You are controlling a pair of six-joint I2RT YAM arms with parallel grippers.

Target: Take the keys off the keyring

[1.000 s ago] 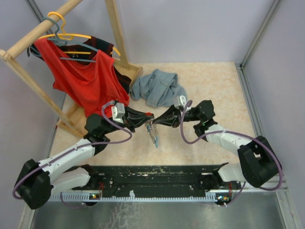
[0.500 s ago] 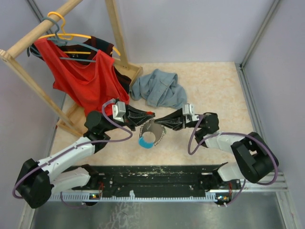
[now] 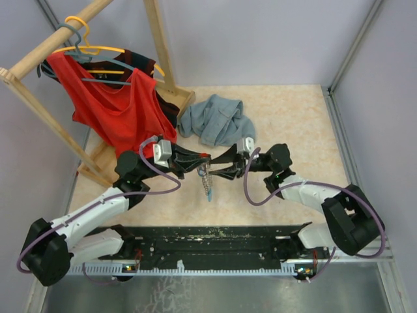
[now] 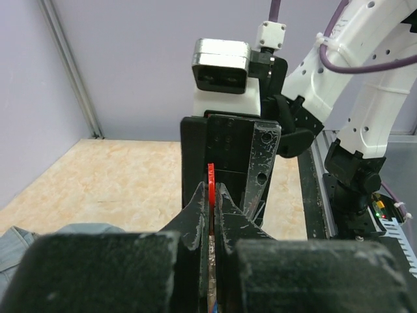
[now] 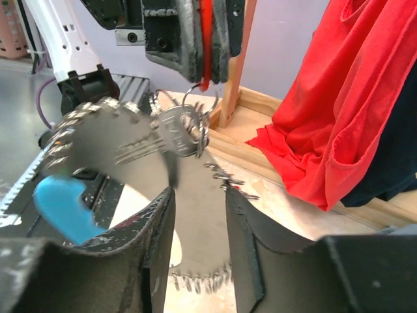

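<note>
Roughly midway along the table [image 3: 293, 124], a little toward its near edge, two black grippers meet nose to nose above the pale, stone-patterned top.

The left gripper [image 3: 202, 159] is clamped tight on a red-headed key [image 3: 206, 156]. In its wrist view the red plastic head [image 4: 211, 177] stands upright, pinched between the two closed fingers.

From that key hangs the rest of the bunch. The keyring [image 3: 209, 186] dangles straight down beneath the left gripper's tip as a silvery chain with a light blue end, clear of the table top as far as I can tell. In the right wrist view the keyring [image 5: 98, 140] is smeared by blur into a grey fan with a light blue patch. The silver blades of the keys [image 5: 174, 132] are bunched on a small ring just below the red head.

The right gripper [image 3: 220, 167] faces the left one from the right. Its fingers [image 5: 156, 222] stand apart, and they grip nothing. The blurred grey of the loop shows between them.

Toward the far edge lies a crumpled grey-blue garment [image 3: 218, 120]. At the far left corner a wooden rack [image 3: 156, 39] carries a red shirt [image 3: 120, 104] on hangers.
</note>
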